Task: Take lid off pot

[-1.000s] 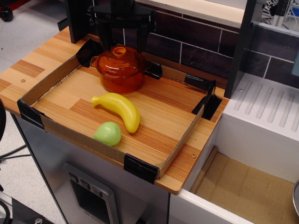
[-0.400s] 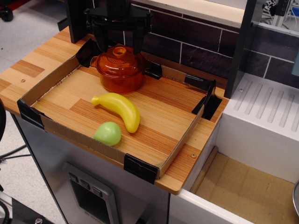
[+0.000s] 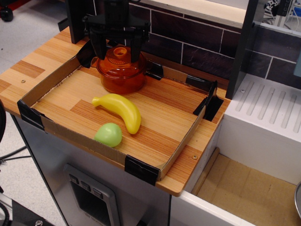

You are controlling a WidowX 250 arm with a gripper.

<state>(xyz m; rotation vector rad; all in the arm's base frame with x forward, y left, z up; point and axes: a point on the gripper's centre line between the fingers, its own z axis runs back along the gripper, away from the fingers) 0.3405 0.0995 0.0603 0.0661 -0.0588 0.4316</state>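
Observation:
The translucent orange pot (image 3: pixel 122 80) stands at the back left of the cardboard-walled tray (image 3: pixel 176 153). Its domed orange lid (image 3: pixel 121 61) sits on it, with the small round knob (image 3: pixel 120 51) at the centre. My black gripper (image 3: pixel 117 52) hangs straight over the lid, open, with one finger on each side of the knob. The fingertips (image 3: pixel 101 52) reach down to about knob height. I cannot tell whether they touch the lid.
A yellow banana (image 3: pixel 120 110) lies in the tray's middle, in front of the pot. A green round fruit (image 3: pixel 108 134) sits near the front wall. A dark tiled wall stands behind the pot. A white sink unit (image 3: pixel 268 127) lies to the right.
My gripper has moved left and down over the lid, so its fingers now straddle the knob. The pot, lid, banana and green fruit have not moved.

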